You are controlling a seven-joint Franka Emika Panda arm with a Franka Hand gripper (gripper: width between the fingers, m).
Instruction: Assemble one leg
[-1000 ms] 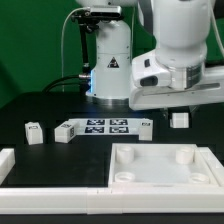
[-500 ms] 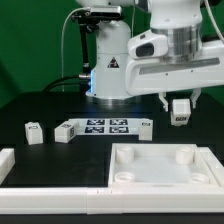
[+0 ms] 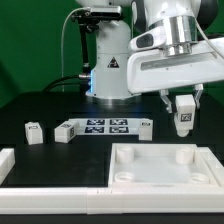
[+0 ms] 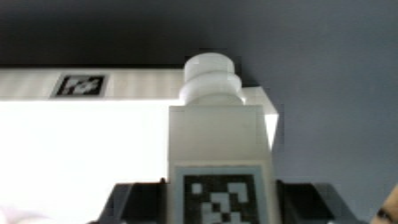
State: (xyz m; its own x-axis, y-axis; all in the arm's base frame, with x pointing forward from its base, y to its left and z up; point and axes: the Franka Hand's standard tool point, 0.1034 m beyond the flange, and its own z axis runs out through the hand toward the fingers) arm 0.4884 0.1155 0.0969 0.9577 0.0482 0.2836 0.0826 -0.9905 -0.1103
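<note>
My gripper (image 3: 184,103) is shut on a leg (image 3: 184,118), a small white post with a black-and-white tag. It holds the leg upright in the air, just behind the far right corner of the large white tray (image 3: 124,160). In the wrist view the leg (image 4: 221,140) runs out from between the dark fingers (image 4: 135,204), tag face showing, its rounded peg end pointing toward the dark table top beneath. Three more legs lie on the table: one at the exterior view's left (image 3: 34,131), one beside the marker board (image 3: 66,130), and one at its right end (image 3: 144,126).
The marker board (image 3: 105,125) lies flat behind the tray. A white rail (image 3: 40,177) runs along the front left. The robot base (image 3: 108,60) stands at the back. The tray has round sockets at its corners (image 3: 183,156).
The arm has risen and shifted slightly to the exterior view's right, carrying the leg up off the table. The other legs and the tray have not moved.
</note>
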